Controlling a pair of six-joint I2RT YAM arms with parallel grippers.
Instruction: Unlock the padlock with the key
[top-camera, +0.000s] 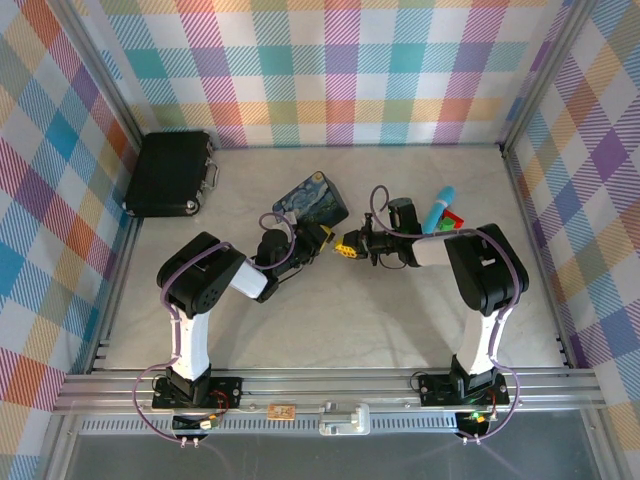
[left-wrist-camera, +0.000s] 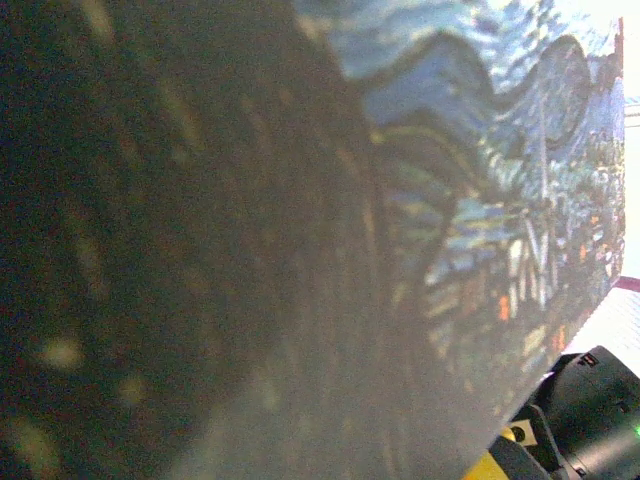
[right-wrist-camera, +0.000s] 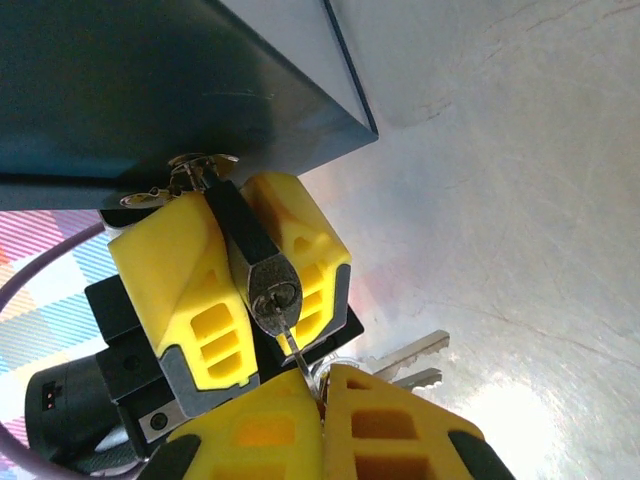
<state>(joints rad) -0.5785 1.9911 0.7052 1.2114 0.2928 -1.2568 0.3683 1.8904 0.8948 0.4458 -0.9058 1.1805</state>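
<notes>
The right wrist camera sees the padlock end-on, keyhole toward the lens, clamped between the two yellow fingers of the left gripper; its thin silver shackle runs up to a small metal fitting at the edge of the blue painted tin, whose dark side fills the upper left. At the bottom of that view the right gripper has its yellow fingers pressed together on the key; the thin blade reaches from them up to the keyhole, though how far it has entered cannot be told; two spare keys jut out to the right, just beside those fingers.

From above, the two grippers meet tip to tip near the middle of the table, just in front of the tin; lock and key are too small to make out there.

The left wrist camera sits very close to the tin's painted face; swirling blue sky and lit houses are on the right, blur and shadow on the left, and the black and yellow of the other gripper is in the lower right corner.

The table is pale, marbled grey with faint scratches; a black case with a handle lies at the far left corner; a blue-tipped stick lies near the right arm; pastel plaid walls close in three sides; an aluminium rail runs along the near edge.
</notes>
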